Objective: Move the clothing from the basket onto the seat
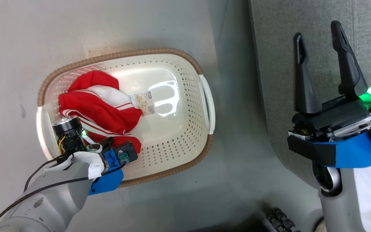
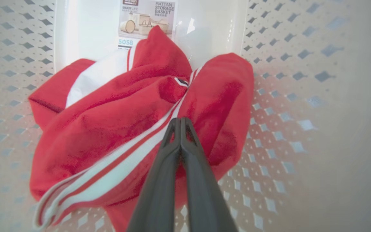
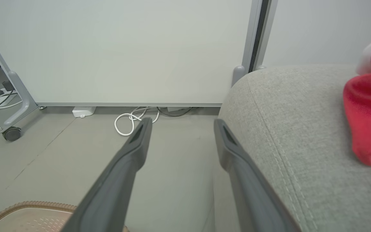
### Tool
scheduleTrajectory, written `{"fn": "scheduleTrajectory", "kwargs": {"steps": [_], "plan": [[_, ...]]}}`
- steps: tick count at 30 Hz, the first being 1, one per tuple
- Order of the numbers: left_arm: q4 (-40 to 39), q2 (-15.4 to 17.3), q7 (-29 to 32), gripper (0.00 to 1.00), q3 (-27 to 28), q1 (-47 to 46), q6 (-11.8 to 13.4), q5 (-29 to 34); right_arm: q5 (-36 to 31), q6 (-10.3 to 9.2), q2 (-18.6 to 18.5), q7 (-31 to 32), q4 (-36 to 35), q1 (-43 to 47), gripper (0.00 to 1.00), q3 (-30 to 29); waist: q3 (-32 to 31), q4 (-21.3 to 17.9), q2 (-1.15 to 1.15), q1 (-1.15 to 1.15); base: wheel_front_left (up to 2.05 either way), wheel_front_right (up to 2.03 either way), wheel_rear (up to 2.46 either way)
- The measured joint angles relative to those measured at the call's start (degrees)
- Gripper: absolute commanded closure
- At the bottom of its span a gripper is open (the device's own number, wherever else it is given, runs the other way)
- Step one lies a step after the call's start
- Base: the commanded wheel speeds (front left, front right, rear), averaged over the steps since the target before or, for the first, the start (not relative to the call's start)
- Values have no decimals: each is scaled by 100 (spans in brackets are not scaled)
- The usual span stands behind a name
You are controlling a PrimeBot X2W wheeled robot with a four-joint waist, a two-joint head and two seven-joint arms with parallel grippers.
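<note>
The cream basket (image 1: 159, 51) with a brown rim stands on the floor left of the light-grey seat (image 1: 275, 64). Red clothing (image 1: 101, 103) with white stripes lies bunched in the basket's left half. My left wrist (image 1: 85, 145) reaches down into the basket over it. In the left wrist view my left gripper (image 2: 180, 121) is shut, its tips above the clothing (image 2: 114, 122) beside a white stripe. My right gripper (image 1: 317, 30) hangs open and holds nothing above the seat's edge. Another red garment (image 3: 369, 119) lies on the seat (image 3: 285, 112).
A paper label (image 1: 144, 103) is stuck to the basket's bare floor. Beyond the seat stands a pale partition on a wheeled foot (image 3: 11, 132), with white cables (image 3: 130, 122) coiled on the floor at its base. The basket's rim (image 3: 27, 206) lies left of my right gripper (image 3: 182, 129).
</note>
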Motion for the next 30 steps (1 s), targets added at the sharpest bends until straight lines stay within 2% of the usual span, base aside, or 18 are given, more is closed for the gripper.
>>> {"fn": "scheduleTrajectory", "kwargs": {"steps": [16, 30], "plan": [[-146, -299, -408, 100, 0, 158, 0, -543, 49, 0, 1, 0, 287, 297, 0, -54, -1059, 261, 0, -1, 0, 0, 0], [-436, -381, -602, 100, 0, 460, 0, -1001, 44, 0, 1, 0, 490, 575, 0, -46, -1969, 458, 0, 0, 0, 0, 0]]}}
